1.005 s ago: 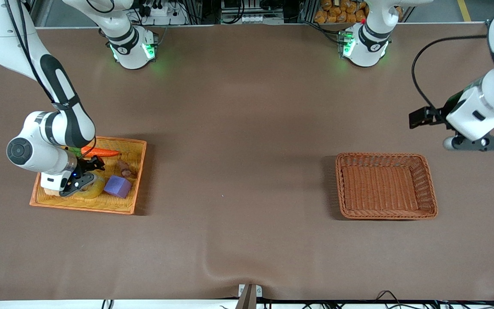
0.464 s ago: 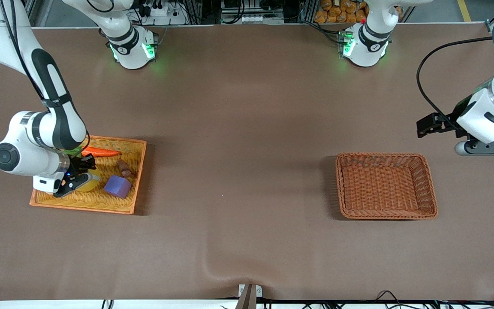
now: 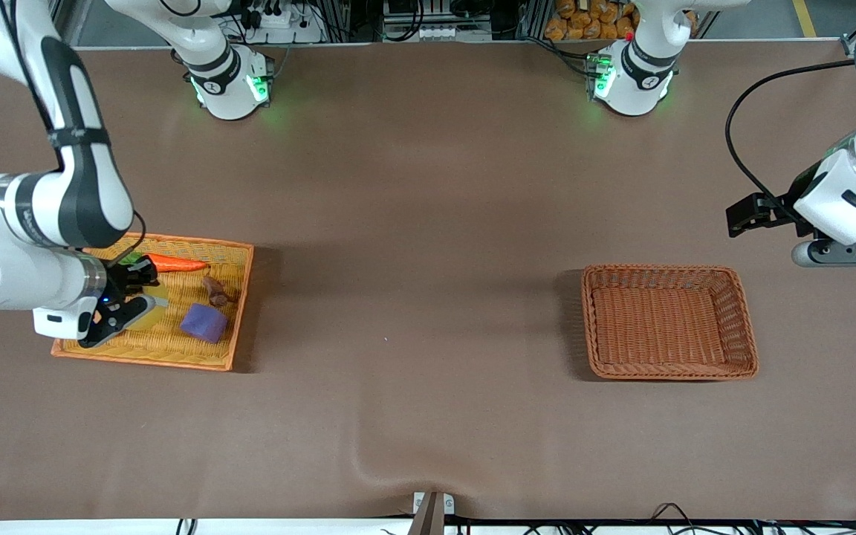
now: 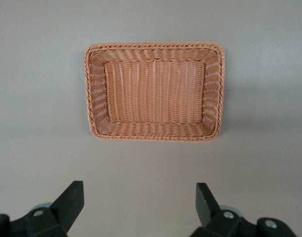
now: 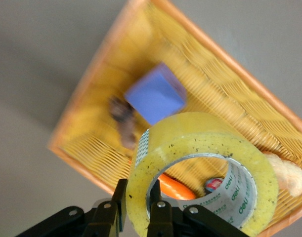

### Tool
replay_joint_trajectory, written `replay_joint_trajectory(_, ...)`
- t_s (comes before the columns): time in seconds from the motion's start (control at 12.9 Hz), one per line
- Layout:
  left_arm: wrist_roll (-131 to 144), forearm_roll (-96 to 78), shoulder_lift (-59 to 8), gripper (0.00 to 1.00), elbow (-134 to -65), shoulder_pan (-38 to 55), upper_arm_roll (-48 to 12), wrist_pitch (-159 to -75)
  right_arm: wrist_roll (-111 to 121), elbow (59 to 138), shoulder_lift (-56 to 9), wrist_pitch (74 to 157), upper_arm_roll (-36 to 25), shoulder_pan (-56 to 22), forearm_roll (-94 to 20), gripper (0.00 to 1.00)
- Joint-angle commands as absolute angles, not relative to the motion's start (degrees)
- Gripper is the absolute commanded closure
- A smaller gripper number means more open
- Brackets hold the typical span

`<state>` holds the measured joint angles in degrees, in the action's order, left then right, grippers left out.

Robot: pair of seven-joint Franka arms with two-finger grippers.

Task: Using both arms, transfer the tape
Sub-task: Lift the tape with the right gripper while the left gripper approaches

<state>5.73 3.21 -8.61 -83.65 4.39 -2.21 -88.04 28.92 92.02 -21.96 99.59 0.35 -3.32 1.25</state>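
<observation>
- Distance decides the handover: right end effector (image 3: 125, 310) is over the yellow tray (image 3: 238, 297), left end effector (image 4: 140, 201) near the brown basket (image 3: 743, 319), well apart.
- Left end effector is spread wide, empty.
- Tape (image 5: 202, 170), clamped through its wall by the right end effector, hangs above the tray.

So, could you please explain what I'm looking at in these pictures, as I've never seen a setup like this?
These are two white robot arms at a brown table, each ending in a two-finger gripper. One picture looks down from a high camera facing the arms; the other two come from cameras on the arms' wrists. The right gripper is shut on the wall of a yellow roll of tape, lifted over a yellow tray that holds a purple block, a carrot, a small brown item and a pale pastry-like piece. The left gripper waits open in the air near an empty brown wicker basket.
</observation>
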Motion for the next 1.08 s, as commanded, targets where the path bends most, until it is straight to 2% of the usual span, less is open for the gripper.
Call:
replay_joint_trajectory(0.0,6.33,4.31,-8.43,0.00,-84.29,3.61,-2.11,-87.19,13.51,87.37,-22.76,97.38,0.26,-13.50,1.15,1.00)
replay_joint_trajectory(0.08,6.15,4.31,-8.44,0.00,-84.29,3.34,-2.11,-87.19,6.14,86.49,-23.81,98.08,0.26,-17.19,-0.42,1.00)
replay_joint_trajectory(0.31,6.41,4.65,-8.44,0.00,-84.20,3.43,-2.20,-87.19,-9.71,83.77,-28.81,107.11,0.18,-26.68,-7.38,1.00)
replay_joint_trajectory(0.46,6.42,5.09,-8.79,0.00,-84.02,3.60,-2.20,-87.36,-19.55,77.82,-35.82,110.64,0.18,-33.37,-7.29,1.00)
replay_joint_trajectory(0.62,6.42,4.92,-11.58,0.00,-83.76,3.25,-2.11,-88.67,-31.50,68.16,-44.43,111.88,-0.44,-41.01,-5.81,1.00)
replay_joint_trajectory(0.85,6.59,4.92,-15.55,0.00,-83.76,2.73,-1.58,-92.37,-34.71,66.01,-49.20,112.49,-0.70,-42.97,-1.68,1.00)
replay_joint_trajectory(1.0,6.50,4.83,-16.60,0.00,-83.85,3.60,-1.76,-92.46,-38.13,66.27,-50.89,116.27,-0.70,-44.04,-1.32,1.00)
